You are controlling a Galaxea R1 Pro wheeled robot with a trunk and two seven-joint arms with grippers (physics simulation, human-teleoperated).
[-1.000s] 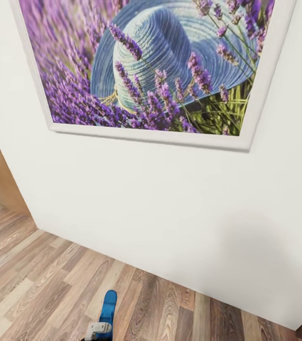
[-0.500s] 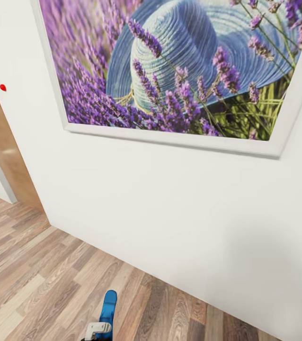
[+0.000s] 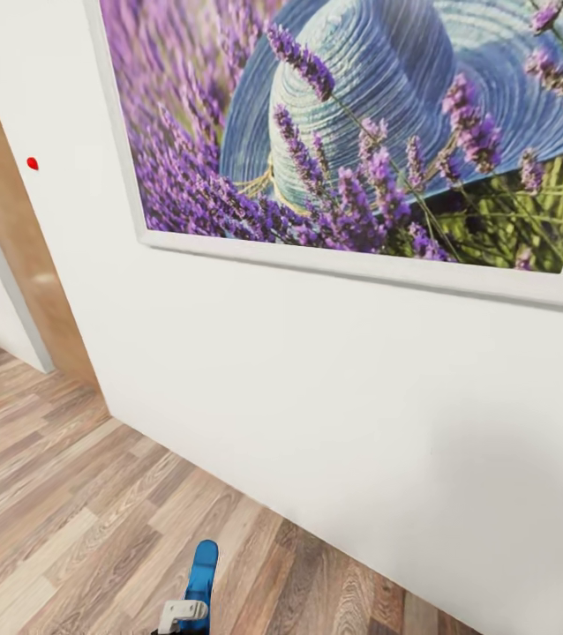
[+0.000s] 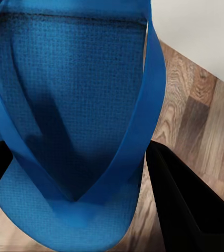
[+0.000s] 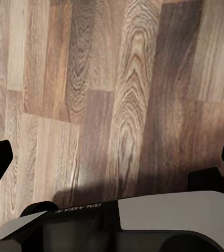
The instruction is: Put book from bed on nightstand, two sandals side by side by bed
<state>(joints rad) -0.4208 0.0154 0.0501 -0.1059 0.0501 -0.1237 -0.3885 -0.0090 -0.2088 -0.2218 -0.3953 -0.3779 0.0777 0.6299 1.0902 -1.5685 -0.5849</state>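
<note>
Meanwhile view panned left from painting (image 3: pixel 361 141); left end effector (image 4: pixel 85 173) still clamps sandal (image 4: pixel 70 115); right spread, empty.

A bright blue sandal (image 3: pixel 202 573), brown-grained wood floor (image 3: pixel 70 529), white wall (image 3: pixel 317 397), purple lavender picture (image 3: pixel 361 132).

We've swung the head left: painting (image 3: pixel 361 132) slid right, doorway frame (image 3: pixel 17 229) and red dot (image 3: pixel 32 163) came further in.
</note>
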